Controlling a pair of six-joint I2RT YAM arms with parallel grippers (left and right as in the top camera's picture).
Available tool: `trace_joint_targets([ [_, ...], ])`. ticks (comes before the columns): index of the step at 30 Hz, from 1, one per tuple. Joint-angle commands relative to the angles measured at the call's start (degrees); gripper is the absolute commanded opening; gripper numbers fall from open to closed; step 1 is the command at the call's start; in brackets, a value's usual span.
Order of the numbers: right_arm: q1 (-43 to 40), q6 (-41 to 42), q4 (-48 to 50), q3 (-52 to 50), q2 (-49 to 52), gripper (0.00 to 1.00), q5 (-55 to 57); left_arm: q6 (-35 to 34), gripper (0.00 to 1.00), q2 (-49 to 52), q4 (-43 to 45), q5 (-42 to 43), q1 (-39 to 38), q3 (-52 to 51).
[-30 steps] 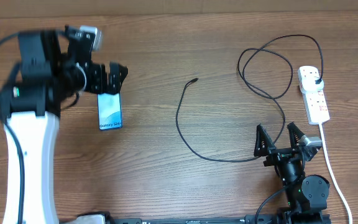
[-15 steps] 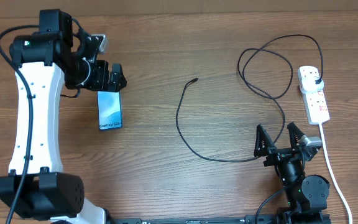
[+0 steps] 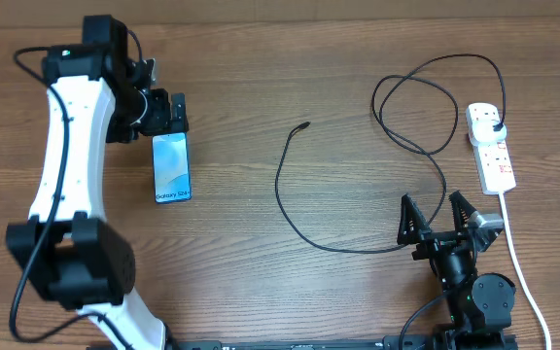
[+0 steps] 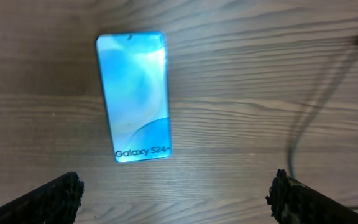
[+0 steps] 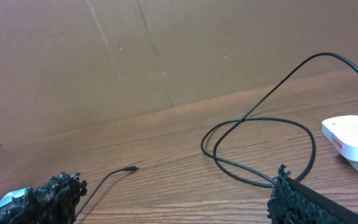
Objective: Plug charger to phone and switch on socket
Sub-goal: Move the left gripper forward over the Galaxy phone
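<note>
With left gripper (image 3: 168, 122) and right gripper (image 3: 436, 216) gaping empty, the limp, light charger (image 3: 278, 180) is probably best pinched just behind its stiff tip (image 3: 304, 125).

The phone (image 4: 133, 96) shows "Galaxy S24+" in dark letters along the bottom edge of its light blue screen.

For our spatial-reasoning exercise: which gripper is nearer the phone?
Left. The left gripper hovers open at the far end of the phone; the right gripper is far off, near the socket.
</note>
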Motion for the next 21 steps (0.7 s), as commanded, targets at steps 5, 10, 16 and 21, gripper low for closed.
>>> trace_joint_targets([
  [5,0.2,0.0,0.2,-0.6,-0.7,1.00,0.3,-3.5,1.00,7.4,-0.3,-3.5,-0.1,1.2],
  [10,0.2,0.1,0.2,-0.6,-0.7,1.00,0.3,-3.5,0.99,10.9,-0.2,-5.6,-0.2,1.2],
  [16,0.2,0.1,0.2,-0.6,-0.7,1.00,0.3,-3.5,1.00,14.1,0.5,-6.2,-0.5,1.2],
  [21,0.2,0.1,0.2,-0.6,-0.7,1.00,0.3,-3.5,1.00,15.0,2.6,-6.6,-1.3,0.0],
])
